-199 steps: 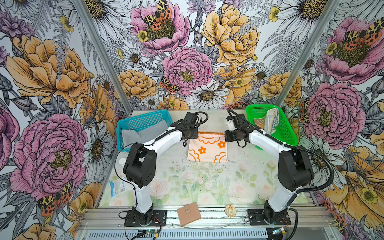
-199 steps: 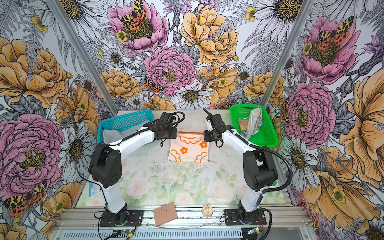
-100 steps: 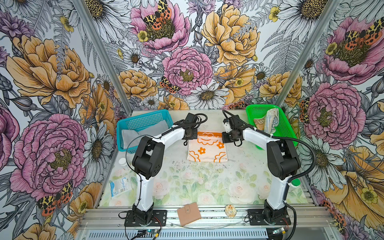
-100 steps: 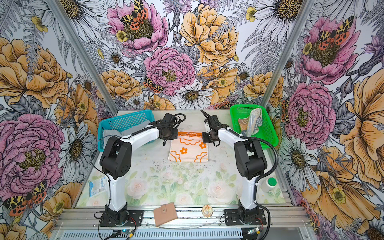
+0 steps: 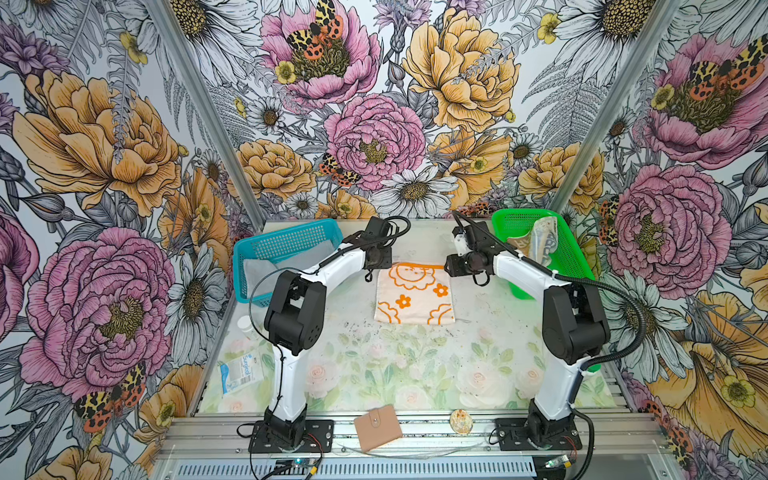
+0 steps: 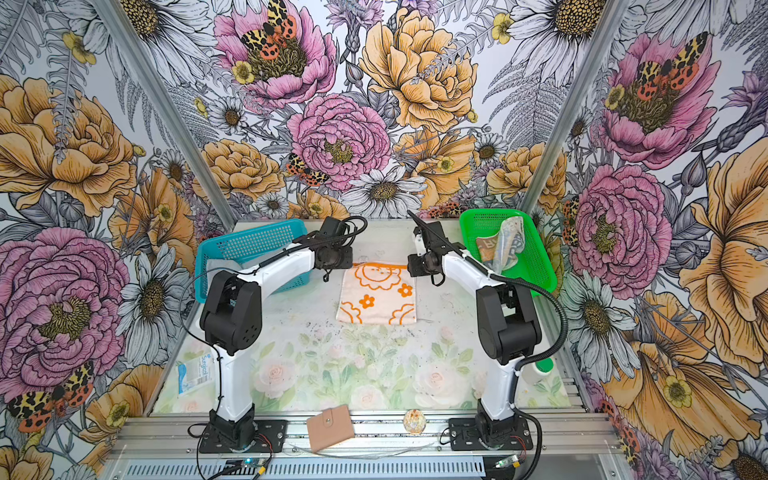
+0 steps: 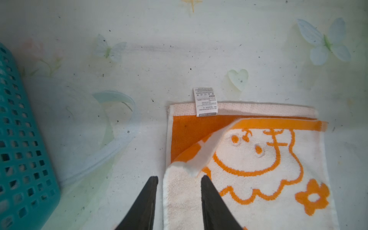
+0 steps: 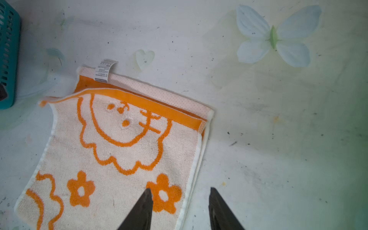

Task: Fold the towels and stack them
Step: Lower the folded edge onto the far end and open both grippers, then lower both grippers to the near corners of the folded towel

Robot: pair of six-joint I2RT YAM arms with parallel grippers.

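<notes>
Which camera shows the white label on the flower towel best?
The left wrist view: the label lies flat at the towel edge, print lines visible. The right wrist view shows it smaller and curled. In both top views it is too small to see.

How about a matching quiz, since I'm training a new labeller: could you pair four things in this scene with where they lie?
Things:
1. orange-and-cream towel
2. grey towel
3. lettered towel
4. tan wallet

Places:
A. in the green basket
B. on the front metal rail
C. lying on the table
D. in the blue basket

Pairs: 1-C, 2-D, 3-A, 4-B
</notes>
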